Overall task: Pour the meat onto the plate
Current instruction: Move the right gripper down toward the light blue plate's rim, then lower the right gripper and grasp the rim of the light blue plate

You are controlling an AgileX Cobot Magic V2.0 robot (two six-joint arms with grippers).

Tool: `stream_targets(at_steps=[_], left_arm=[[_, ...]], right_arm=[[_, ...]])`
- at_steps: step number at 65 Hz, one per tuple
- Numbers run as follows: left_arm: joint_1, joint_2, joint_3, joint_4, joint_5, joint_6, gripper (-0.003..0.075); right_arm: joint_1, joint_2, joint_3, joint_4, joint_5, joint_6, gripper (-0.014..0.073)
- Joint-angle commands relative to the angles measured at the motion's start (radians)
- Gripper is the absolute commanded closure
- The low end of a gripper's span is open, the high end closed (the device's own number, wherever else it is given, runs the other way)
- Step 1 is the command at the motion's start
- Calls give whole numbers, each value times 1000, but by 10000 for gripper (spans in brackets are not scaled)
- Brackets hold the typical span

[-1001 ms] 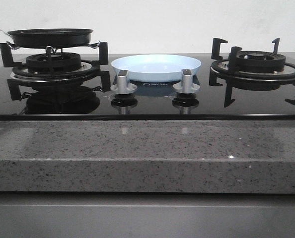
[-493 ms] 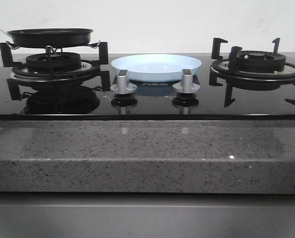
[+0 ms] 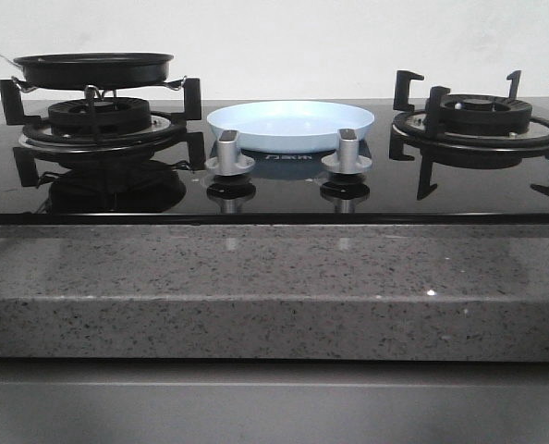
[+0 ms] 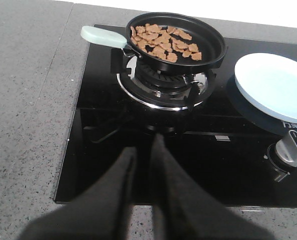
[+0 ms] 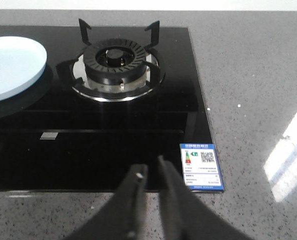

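Meat (image 4: 164, 42) heaped in pan; pale-blue plate (image 3: 290, 126) apparently bare.
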Motion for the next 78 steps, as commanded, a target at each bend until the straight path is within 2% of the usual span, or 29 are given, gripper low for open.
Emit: stream_targets(at_steps=[1,6,9,25,30,39,52,62,78], left_arm=[[-7,6,-34,-2,-69,-5,394],[-7,6,-34,-2,-69,-5,283],[-7,6,-34,-2,-71,-5,245],[-7,6,-34,-2,-71,-5,249],[-7,6,-34,-2,-71,-5,249],[-7,6,-34,-2,-71,-5,249],[-7,6,-34,-2,-71,-5,249],[-7,6,-34,-2,-71,-5,249],[-7,6,-34,-2,-71,-5,249]], right_arm=[[-1,13,-27,-15,-55,-13,219],[-1,13,-27,-15,-57,-13,87],[-1,13,-27,-15,-57,-13,58],[5,26,-47,17,-36,-15,56],[34,75,-93,60,22,-77,56],[163,231,-233,145,117,-227,56],[300,475,-437,136,217,-234,56],[308,683,-629,136,284,-230,56],[277,989,-985,150,506,-222,56]])
